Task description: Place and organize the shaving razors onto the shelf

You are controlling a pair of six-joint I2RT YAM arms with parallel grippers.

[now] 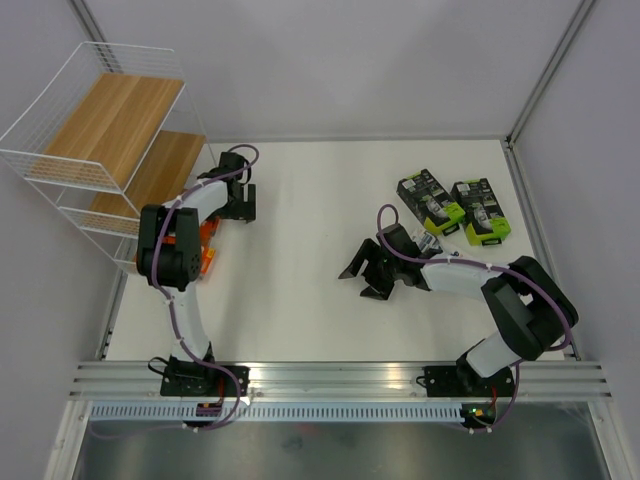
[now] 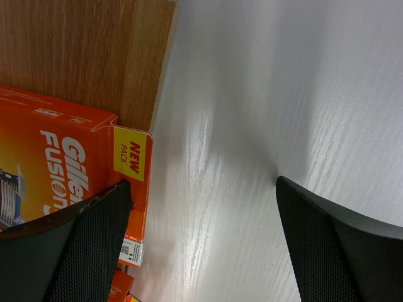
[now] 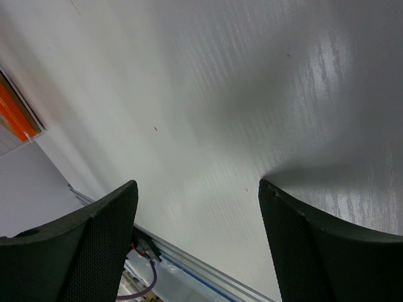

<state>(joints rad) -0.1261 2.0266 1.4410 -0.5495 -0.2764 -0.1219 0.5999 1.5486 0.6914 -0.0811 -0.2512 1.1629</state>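
The shelf (image 1: 110,125) stands at the far left, a white wire rack with stepped wooden boards (image 2: 82,56). An orange razor box (image 2: 56,163) lies on the wood at the board's edge, and a second orange box (image 2: 118,287) peeks out below it. From above, the orange boxes (image 1: 207,248) show beside the left arm. My left gripper (image 2: 203,185) (image 1: 238,210) is open over the white table, its left finger (image 2: 94,245) next to the orange box. Two black razor packs with green tops (image 1: 430,200) (image 1: 478,211) lie at the far right. My right gripper (image 1: 362,280) (image 3: 196,185) hangs open and holds nothing.
A small pale item (image 1: 428,242) lies partly under the right arm's wrist. White walls close the table at the back and sides. An aluminium rail (image 1: 340,378) runs along the near edge, also seen as the rail (image 3: 208,277) in the right wrist view.
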